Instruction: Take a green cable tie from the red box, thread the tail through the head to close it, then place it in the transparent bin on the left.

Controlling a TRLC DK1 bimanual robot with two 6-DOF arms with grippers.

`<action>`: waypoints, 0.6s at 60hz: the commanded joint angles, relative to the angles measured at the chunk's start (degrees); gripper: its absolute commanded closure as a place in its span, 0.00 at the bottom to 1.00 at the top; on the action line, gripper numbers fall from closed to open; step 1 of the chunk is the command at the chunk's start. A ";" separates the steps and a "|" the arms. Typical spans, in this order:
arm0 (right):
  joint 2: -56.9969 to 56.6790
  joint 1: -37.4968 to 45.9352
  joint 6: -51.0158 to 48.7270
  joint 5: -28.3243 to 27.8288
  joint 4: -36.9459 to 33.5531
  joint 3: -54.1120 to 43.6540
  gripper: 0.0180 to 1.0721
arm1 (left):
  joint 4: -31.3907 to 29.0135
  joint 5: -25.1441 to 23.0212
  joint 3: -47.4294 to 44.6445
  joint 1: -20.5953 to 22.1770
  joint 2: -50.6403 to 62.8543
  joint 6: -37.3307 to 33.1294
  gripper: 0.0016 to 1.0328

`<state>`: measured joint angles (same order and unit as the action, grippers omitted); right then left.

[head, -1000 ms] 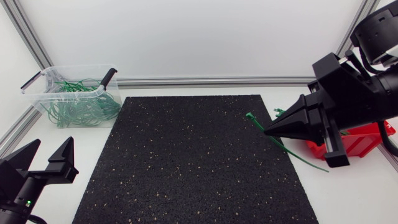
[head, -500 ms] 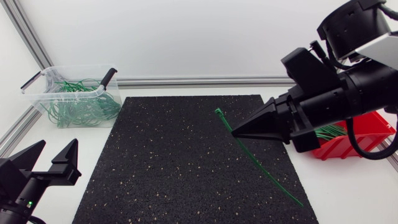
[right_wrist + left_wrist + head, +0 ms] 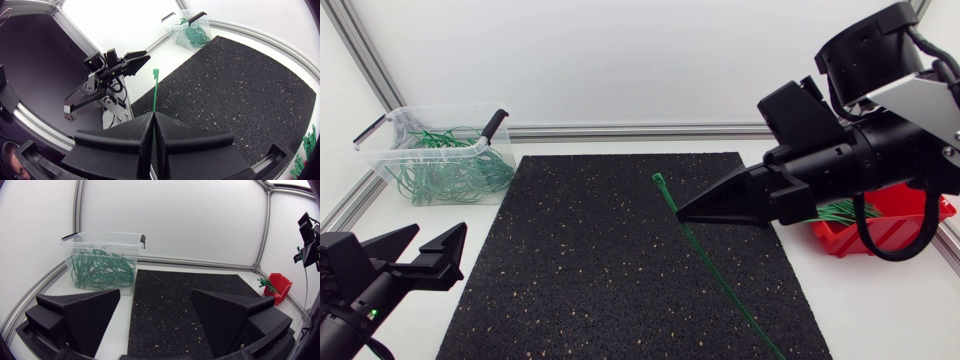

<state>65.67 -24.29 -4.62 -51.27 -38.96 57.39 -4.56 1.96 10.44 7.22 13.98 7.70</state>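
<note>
The right gripper (image 3: 682, 212) has its two wedge fingers pressed together on a green cable tie (image 3: 720, 270), pinching it a little below its head. The head sticks out past the fingertips toward the far left, and the long tail slants down toward the near right over the black speckled mat (image 3: 580, 270). Compared with a second ago, the right arm has carried the tie leftward, away from the red box (image 3: 868, 241) at the right and out over the mat. The left gripper (image 3: 440, 228), at the near left corner, holds nothing and its fingers are spread wide; it has swung slightly toward the mat. The transparent bin (image 3: 440, 108) of green ties sits at the far left.
</note>
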 commanded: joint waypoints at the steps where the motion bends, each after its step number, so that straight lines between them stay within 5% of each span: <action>1: 0.69 -0.23 1.72 -0.15 0.46 -1.05 0.94 | -1.77 -0.02 3.36 2.00 2.11 2.75 0.04; 20: -1.33 -3.57 2.78 12.15 8.64 -3.95 0.95 | -13.20 -0.02 14.35 9.74 11.51 9.96 0.04; 36: -6.34 -14.47 6.03 29.91 17.08 -8.52 0.95 | -18.21 -2.22 21.82 12.29 19.60 14.88 0.04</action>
<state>60.88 -36.36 -0.97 -24.25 -23.57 51.16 -21.69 0.38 29.52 18.22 31.55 19.68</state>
